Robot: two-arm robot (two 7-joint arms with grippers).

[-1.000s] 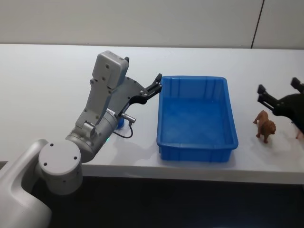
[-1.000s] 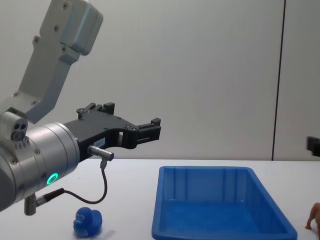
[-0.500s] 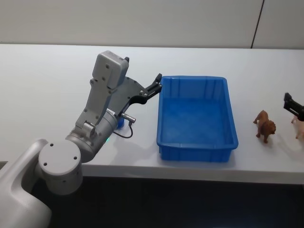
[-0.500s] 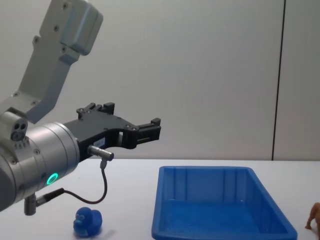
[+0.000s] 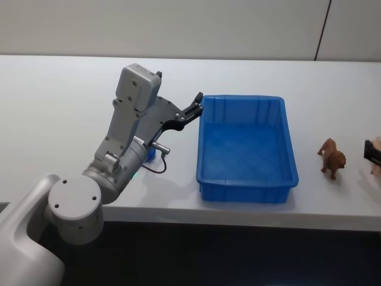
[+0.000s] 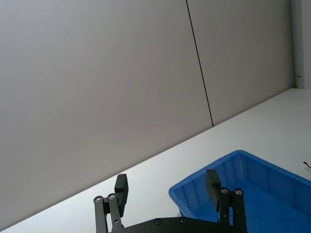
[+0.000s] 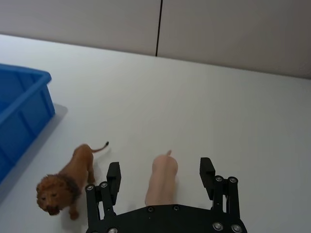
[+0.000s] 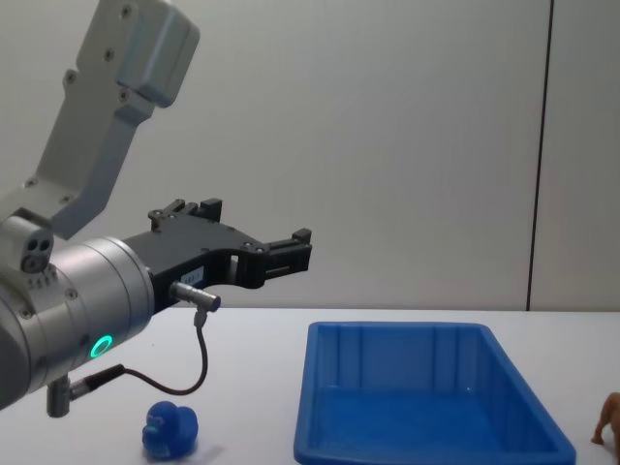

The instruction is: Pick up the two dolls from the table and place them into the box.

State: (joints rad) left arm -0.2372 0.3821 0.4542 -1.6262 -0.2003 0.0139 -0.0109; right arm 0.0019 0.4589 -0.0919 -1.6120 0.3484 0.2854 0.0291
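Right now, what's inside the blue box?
Nothing: the box floor is bare. The brown animal and the pig, by the open right gripper, are outside it. The left gripper covers a bit of left rim.

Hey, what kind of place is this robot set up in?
Probably a robot test lab: a bare white table against plain grey wall panels, holding a blue box and a toy lion for pick-and-place practice.

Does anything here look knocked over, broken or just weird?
Nothing stands out. The lion, pig and duck stand upright, and the box sits empty. The right end effector is open, lined up on the pig; the left end effector hangs open beside the box.
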